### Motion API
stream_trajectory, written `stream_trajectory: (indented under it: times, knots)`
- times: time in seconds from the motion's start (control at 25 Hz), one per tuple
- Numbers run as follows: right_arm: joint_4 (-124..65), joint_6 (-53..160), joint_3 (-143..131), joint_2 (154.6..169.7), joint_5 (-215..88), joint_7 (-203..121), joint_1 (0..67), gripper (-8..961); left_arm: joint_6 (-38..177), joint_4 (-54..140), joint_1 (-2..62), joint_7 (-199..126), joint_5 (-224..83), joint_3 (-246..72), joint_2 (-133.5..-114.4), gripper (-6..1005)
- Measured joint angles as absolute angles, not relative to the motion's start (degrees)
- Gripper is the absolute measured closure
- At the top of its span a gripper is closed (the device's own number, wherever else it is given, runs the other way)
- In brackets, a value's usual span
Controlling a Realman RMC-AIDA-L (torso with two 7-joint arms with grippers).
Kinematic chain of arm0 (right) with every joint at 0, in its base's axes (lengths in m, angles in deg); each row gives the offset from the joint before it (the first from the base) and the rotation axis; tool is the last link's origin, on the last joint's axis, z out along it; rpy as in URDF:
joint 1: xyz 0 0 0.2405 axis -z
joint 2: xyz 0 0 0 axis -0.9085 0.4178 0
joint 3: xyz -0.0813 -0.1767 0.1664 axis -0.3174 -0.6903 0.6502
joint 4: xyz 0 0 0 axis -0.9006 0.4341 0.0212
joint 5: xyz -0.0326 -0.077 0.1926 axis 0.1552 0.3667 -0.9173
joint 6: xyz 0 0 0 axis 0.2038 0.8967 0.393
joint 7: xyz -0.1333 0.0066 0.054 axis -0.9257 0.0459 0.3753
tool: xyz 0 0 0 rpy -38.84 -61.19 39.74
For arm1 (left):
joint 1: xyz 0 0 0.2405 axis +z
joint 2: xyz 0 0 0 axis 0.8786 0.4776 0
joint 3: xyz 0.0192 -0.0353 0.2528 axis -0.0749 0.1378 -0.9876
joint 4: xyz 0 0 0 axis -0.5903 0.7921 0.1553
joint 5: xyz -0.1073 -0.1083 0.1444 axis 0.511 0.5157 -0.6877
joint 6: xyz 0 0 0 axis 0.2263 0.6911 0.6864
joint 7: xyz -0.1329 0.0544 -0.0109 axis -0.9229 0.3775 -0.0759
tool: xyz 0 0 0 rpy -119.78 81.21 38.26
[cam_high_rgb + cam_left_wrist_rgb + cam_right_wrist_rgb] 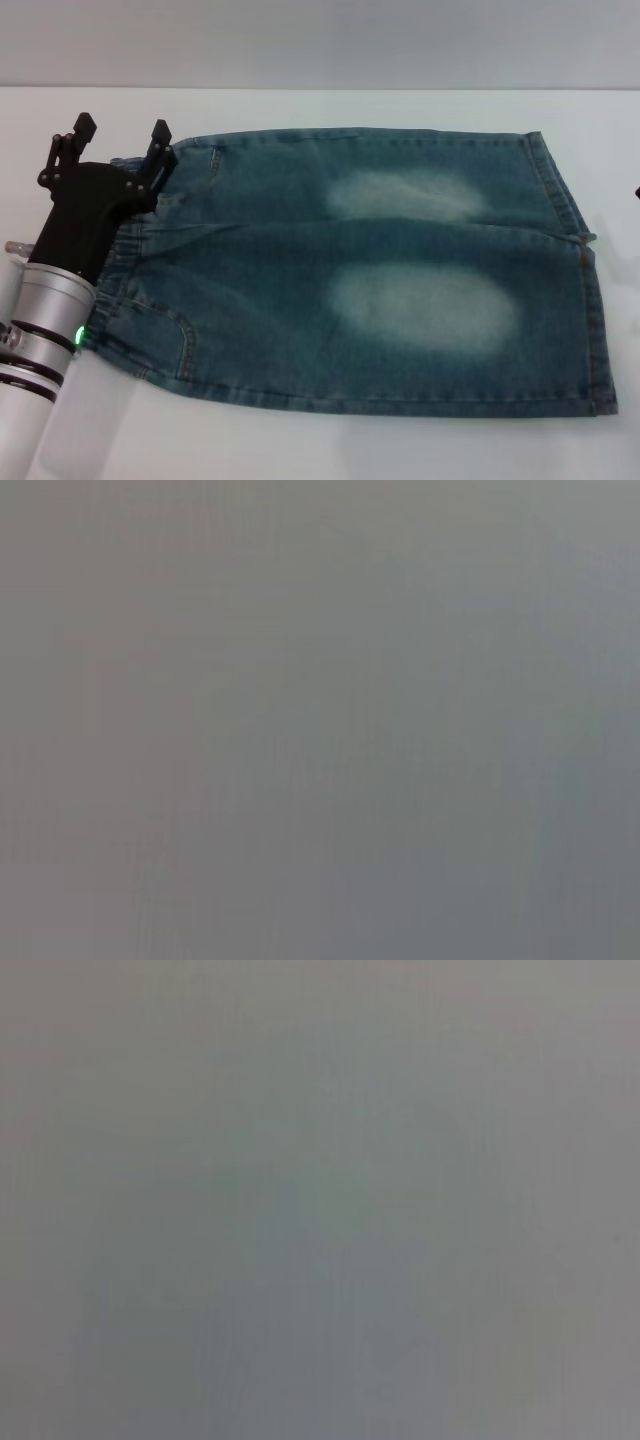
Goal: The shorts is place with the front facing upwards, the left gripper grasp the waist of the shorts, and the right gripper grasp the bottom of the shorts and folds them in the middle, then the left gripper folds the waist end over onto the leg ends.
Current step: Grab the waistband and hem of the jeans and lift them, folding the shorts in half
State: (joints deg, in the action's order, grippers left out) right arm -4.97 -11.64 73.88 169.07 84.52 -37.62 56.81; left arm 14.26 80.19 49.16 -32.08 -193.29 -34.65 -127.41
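Observation:
Blue denim shorts [380, 270] lie flat on the white table [330, 445], unfolded with one leg beside the other. The waist is at the left and the leg hems at the right. My left gripper [122, 130] stands open over the far waist corner; one fingertip [160, 132] is at the denim edge and the other is off the cloth, above the table. Nothing sits between the fingers. Of my right arm only a dark sliver [637, 192] shows at the right edge, past the hems. Both wrist views are plain grey and show nothing.
Bare white table surrounds the shorts, with a wide strip along the front edge and at the far side up to the wall line [320, 88].

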Motion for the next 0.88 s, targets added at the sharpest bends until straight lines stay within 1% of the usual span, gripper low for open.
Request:
stream_trajectory:
  times: [0.48, 0.64, 0.76, 0.88]
  knots:
    - [-4.82, -11.32, 73.84, 169.06, 84.52, -37.16, 56.87, 145, 14.27, 80.19, 49.16, -32.08, -193.28, -34.65, -127.41, 140]
    - [-3.74, -9.89, 73.84, 168.58, 84.83, -32.95, 57.14, 145, 15.47, 81.76, 49.48, -32.07, -193.28, -34.62, -127.31, 140]
    - [4.35, -1.92, 74.21, 167.88, 87.1, -32.29, 60.46, 146, 18.85, 85.92, 50.5, -30.74, -193.3, -33.95, -126.91, 139]
    - [20.73, 14.91, 75.51, 166.94, 89.31, -34.25, 65.95, 144, 27.48, 94.37, 53.04, -25.43, -193.29, -30.47, -126.5, 139]
